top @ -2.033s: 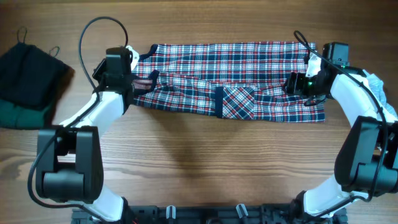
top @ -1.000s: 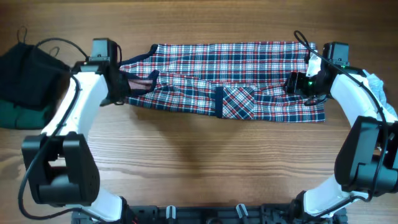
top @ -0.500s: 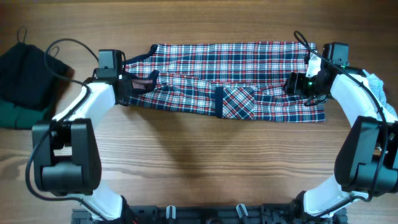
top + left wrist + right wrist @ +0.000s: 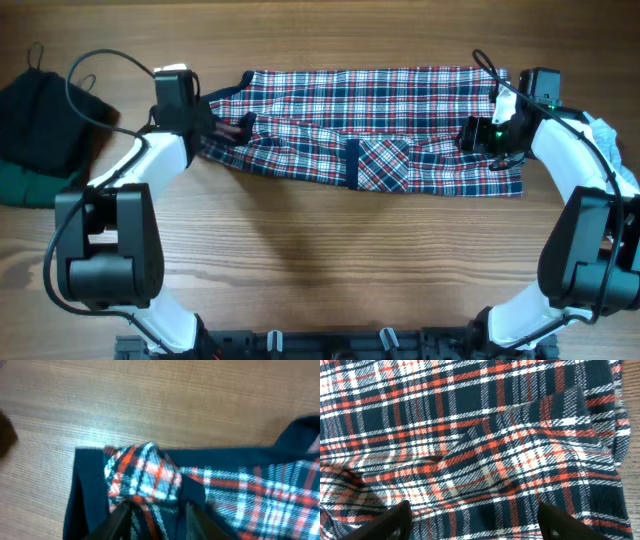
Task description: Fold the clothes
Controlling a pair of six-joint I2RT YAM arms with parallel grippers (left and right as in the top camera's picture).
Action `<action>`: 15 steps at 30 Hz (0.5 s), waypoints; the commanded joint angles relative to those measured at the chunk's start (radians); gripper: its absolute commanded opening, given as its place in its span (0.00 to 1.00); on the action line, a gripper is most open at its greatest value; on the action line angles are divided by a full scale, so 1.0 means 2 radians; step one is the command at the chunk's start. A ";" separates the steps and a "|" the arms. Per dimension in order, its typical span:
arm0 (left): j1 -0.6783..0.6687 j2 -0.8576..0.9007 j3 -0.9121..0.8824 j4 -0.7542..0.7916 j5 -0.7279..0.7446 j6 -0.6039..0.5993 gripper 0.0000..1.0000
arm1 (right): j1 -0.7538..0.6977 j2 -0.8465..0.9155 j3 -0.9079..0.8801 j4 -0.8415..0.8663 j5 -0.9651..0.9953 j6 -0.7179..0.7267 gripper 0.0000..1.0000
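Observation:
The red, navy and white plaid shirt (image 4: pixel 380 110) lies spread in a long band across the far half of the table. My left gripper (image 4: pixel 208 127) is at its left end, opening around a bunched fold of plaid and navy trim (image 4: pixel 145 472); in the left wrist view the fingers (image 4: pixel 156 520) are on either side of that fold. My right gripper (image 4: pixel 472 135) hovers over the shirt's right part, jaws wide open (image 4: pixel 480 522), with flat plaid cloth (image 4: pixel 485 435) below and nothing between them.
A dark black and green garment (image 4: pixel 40 130) lies piled at the left table edge. A pale cloth (image 4: pixel 605 130) shows at the right edge behind my right arm. Bare wood (image 4: pixel 320 260) fills the near half.
My left gripper swung out left with the shirt's end, then came back right and slightly away from me, and is now opening around it. The right arm has not moved.

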 commanded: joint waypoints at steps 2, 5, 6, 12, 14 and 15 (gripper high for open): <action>0.012 -0.027 0.019 0.016 0.034 -0.001 0.58 | 0.003 -0.007 0.003 0.006 0.005 -0.007 0.82; 0.012 -0.080 0.028 0.013 0.038 -0.005 0.89 | 0.003 -0.007 0.003 0.006 0.005 -0.007 0.85; 0.012 -0.098 0.028 0.009 0.038 -0.005 1.00 | 0.003 -0.007 0.003 0.006 0.005 -0.007 0.86; 0.026 -0.186 0.028 0.018 0.034 -0.005 1.00 | 0.003 -0.007 0.004 0.067 0.005 -0.007 1.00; 0.027 -0.184 0.028 0.004 0.034 -0.005 1.00 | 0.003 -0.007 0.004 0.105 0.004 -0.006 1.00; 0.027 -0.184 0.028 -0.006 0.034 -0.005 1.00 | 0.003 -0.007 0.004 0.114 0.005 -0.007 1.00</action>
